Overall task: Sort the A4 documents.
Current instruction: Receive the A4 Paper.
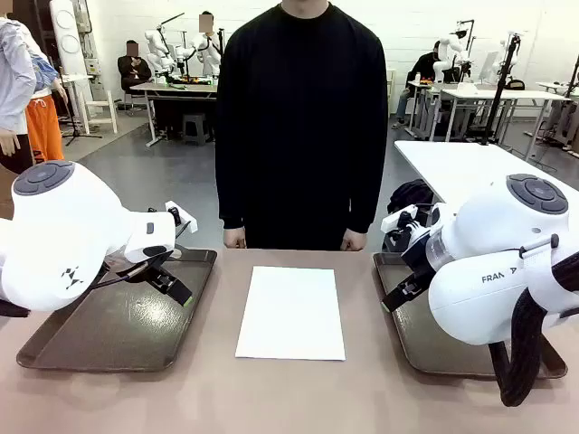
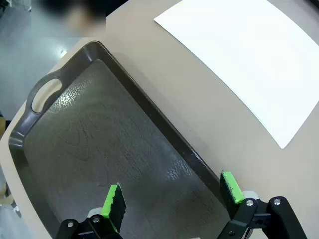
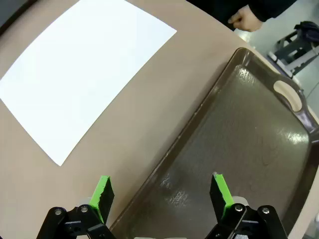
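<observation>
A white A4 document (image 1: 291, 312) lies flat in the middle of the brown table, between two dark brown trays; I cannot tell whether it is one sheet or a stack. It also shows as a white sheet (image 2: 249, 55) in the left wrist view and as a white sheet (image 3: 82, 74) in the right wrist view. My left gripper (image 2: 172, 196) hovers open above the left tray (image 1: 54, 348), nothing between its green pads. My right gripper (image 3: 162, 191) hangs open over the inner edge of the right tray (image 3: 259, 144), also empty.
A person in black stands at the far edge, hands (image 1: 235, 239) resting near the table rim. The left tray (image 2: 89, 144) and the right tray (image 1: 407, 334) both hold nothing. Bare tabletop surrounds the paper.
</observation>
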You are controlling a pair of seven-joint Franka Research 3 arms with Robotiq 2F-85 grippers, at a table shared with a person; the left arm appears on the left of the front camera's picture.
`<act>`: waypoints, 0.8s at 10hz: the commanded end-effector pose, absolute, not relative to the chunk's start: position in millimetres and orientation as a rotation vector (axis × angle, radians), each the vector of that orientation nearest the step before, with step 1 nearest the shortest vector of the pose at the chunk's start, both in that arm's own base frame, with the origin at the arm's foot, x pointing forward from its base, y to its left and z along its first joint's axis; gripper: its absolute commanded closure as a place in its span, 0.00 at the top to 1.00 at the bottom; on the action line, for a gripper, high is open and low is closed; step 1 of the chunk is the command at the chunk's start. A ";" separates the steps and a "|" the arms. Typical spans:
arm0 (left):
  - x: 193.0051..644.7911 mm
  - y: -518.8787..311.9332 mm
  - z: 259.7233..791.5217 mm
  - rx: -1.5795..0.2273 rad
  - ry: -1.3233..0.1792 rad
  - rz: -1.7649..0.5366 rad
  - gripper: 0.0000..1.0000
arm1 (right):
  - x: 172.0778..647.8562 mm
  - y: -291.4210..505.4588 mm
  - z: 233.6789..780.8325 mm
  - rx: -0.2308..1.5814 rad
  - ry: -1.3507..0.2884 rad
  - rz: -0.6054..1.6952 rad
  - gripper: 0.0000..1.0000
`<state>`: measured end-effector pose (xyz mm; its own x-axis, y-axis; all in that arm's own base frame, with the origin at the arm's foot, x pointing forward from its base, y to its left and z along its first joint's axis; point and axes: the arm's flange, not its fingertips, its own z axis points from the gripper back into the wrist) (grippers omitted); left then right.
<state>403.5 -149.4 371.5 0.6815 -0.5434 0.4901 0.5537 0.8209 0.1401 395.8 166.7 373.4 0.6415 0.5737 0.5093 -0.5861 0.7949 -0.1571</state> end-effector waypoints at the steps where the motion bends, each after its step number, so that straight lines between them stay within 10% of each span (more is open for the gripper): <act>1: 403.4 -149.5 371.5 -0.020 -0.544 -0.616 1.00 | 395.8 166.7 373.4 0.023 -0.572 0.661 1.00; 8: 403.4 -149.5 371.5 -0.020 -0.544 -0.616 1.00 | 395.8 166.7 373.4 0.023 -0.572 0.661 1.00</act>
